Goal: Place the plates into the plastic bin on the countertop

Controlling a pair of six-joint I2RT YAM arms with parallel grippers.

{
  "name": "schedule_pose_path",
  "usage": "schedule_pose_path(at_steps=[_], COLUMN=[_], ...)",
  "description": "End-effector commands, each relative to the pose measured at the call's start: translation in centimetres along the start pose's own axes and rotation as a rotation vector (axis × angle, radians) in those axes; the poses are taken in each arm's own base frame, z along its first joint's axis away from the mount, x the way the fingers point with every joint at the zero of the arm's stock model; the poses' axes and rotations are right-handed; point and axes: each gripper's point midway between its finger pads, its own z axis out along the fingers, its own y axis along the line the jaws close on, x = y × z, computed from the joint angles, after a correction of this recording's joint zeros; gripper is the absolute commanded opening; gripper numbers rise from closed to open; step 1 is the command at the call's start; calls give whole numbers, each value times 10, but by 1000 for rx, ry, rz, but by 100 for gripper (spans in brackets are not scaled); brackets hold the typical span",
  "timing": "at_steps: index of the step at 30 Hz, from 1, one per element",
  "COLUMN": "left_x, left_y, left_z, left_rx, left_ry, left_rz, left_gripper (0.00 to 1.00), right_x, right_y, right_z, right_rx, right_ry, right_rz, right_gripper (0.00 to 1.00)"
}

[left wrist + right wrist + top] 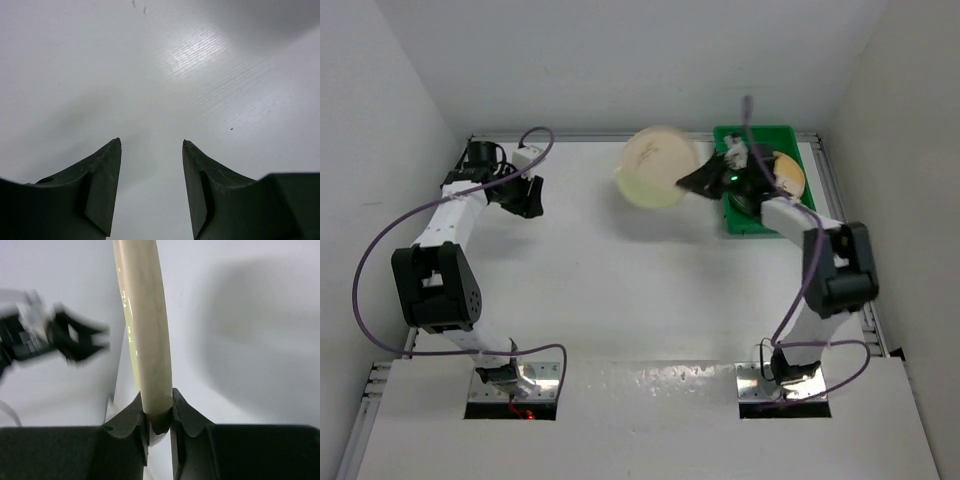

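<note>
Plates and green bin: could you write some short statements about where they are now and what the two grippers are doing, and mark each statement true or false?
1. The right gripper is shut on the rim of the held plate. True.
2. The held plate lies inside the green bin. False: it is in the air to the left of the bin, above the countertop.
3. The left gripper holds a plate too. False: its jaws are open and nothing is between them.
4. A second plate already lies in the bin. True.
5. The bin stands at the far left corner of the countertop. False: it stands at the far right.
</note>
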Motion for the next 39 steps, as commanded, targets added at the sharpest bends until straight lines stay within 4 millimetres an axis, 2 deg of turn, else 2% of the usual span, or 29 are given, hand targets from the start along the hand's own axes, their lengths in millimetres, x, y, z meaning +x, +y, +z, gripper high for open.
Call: schedule_pose_path(at_steps=[1,2,3,4,5,7,9,12,15,18,20,21,24,25,26,28,31,34,35,37,38,39], left_x=[-1,-1,2,6,6,8,8,11,11,15,15,15,15,15,15,15,14,15,15,15,15,15], left_y=[2,2,1,0,0,0,0,-1,-1,-2,-2,-2,-2,-2,-2,-2,-3,-5,-5,-5,-5,-5], left_z=[-6,-6,-5,-4,-4,-1,-1,0,0,2,2,2,2,2,2,2,2,5,5,5,5,5], left_rx=[-32,-32,-29,-25,-25,-21,-21,-18,-17,-14,-13,-13,-13,-13,-13,-13,-4,8,8,8,8,8], left_ry=[3,3,10,18,18,25,25,32,33,40,40,40,40,40,40,40,35,38,38,38,38,38], left_rz=[-22,-22,-26,-30,-30,-34,-34,-38,-29,-33,-24,-24,-24,-24,-24,-24,-24,-37,-37,-46,-46,-46], left_gripper=[55,55,55,55,55,56,56,56,56,56,56,56,56,56,56,56,56,56,56,56,56,56], right_x=[-79,-79,-109,-114,-129,-139,-153,-164,-164,-158,-148,-146,-126,-123,-107,-97,-95,-100,-101,-104,-103,-99], right_y=[-4,-11,-40,-56,-74,-98,-107,-119,-134,-149,-165,-166,-188,-188,-198,-206,-203,-197,-182,-179,-167,-169], right_z=[-75,-80,-114,-136,-158,-183,-198,-206,-204,-202,-196,-193,-184,-180,-186,-196,-202,-216,-212,-238,-232,-243], right_rx=[71,104,187,224,278,323,337,367,429,490,518,512,589,613,699,814,842,923,920,1088,1102,1174], right_ry=[-337,-356,-489,-550,-641,-711,-757,-780,-768,-761,-720,-701,-609,-595,-569,-578,-582,-581,-572,-595,-587,-597], right_rz=[-7,30,92,136,171,223,242,239,244,257,303,320,372,373,416,412,385,309,266,171,120,93], right_gripper=[0,0,0,0,0,0,0,0,0,0,6,8,22,31,39,54,58,59,60,64,67,69])
